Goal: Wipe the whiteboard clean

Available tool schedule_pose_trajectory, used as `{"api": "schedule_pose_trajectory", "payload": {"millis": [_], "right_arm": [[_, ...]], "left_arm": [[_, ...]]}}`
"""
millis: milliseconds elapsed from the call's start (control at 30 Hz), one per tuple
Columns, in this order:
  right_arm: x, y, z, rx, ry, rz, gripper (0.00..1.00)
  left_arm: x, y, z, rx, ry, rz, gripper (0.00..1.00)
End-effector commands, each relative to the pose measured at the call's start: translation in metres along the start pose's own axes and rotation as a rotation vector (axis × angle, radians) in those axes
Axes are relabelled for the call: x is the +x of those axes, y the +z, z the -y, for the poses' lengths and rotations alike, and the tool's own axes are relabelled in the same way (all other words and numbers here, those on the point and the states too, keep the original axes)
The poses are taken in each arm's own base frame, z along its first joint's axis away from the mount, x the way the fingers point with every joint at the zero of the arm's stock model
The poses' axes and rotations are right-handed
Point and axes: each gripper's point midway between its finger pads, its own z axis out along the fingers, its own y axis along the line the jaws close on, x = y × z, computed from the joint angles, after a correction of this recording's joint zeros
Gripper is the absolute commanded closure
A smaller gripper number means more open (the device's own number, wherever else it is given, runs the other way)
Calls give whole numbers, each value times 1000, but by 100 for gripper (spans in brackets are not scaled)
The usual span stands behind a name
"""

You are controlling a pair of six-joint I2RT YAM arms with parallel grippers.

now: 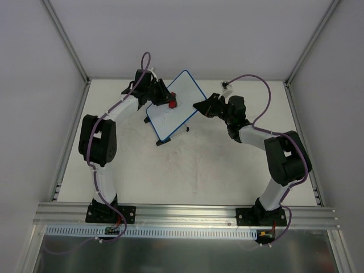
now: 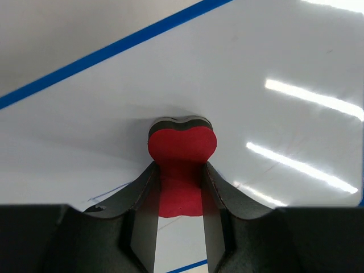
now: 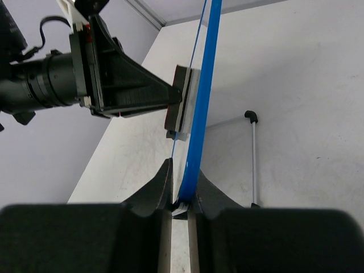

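Observation:
The whiteboard (image 1: 173, 108) has a thin blue frame and stands tilted at the back middle of the table, with faint scribbles on its face. My left gripper (image 1: 166, 100) is shut on the red bone-shaped eraser (image 2: 182, 149) and presses its dark pad against the white face (image 2: 273, 62). The eraser shows as a red spot in the top view (image 1: 172, 104). My right gripper (image 1: 197, 106) is shut on the board's right edge. In the right wrist view the blue frame (image 3: 203, 85) runs up from between my fingers (image 3: 159, 190), with the left gripper and eraser (image 3: 181, 102) on the far side.
A thin metal stand leg with black feet (image 3: 253, 159) props the board from behind; it also shows in the top view (image 1: 177, 135). Grey enclosure walls and aluminium posts ring the table. An aluminium rail (image 1: 187, 215) runs along the near edge by the arm bases.

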Motion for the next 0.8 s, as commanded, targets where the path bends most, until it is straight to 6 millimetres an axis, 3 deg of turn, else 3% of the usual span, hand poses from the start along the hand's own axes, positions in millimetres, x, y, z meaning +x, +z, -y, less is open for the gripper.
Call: {"api": "schedule_pose_trajectory", "payload": {"millis": [0,33,200,233,267,333,367,433,633,767], "right_arm": [[28,4,-27,-120,-153,-106,100],[28,4,-26,-119,-154,-105,100],[28,4,-27,-121,-151,-105,100],[27,4,-27,-123,-152,-105,100],[28,4,-27,-121,-151,-105,100],[28,4,-28,-124,-152,-106,100],[28,4,-28,-124,-152,-106,100],[28,4,-27,-122,-148,-106,100],[28,5,-27,-122,-148,-108,100],[30,6,-26,-124,-145,-113,100]], "left_arm": [[64,7,-64,-169,-54,-132,100],[83,5,-79,-185,-78,-163,100],[110,-4,-114,-190,-160,-155,100],[125,-7,-127,-206,-182,-171,100],[122,-8,-131,-183,-204,-148,100],[140,-12,-146,-186,-249,-165,100],[136,-11,-147,-160,-251,-137,100],[148,-12,-151,-158,-269,-154,100],[146,-5,-132,-109,-255,-133,100],[140,3,-92,-51,-202,-129,100]]}}
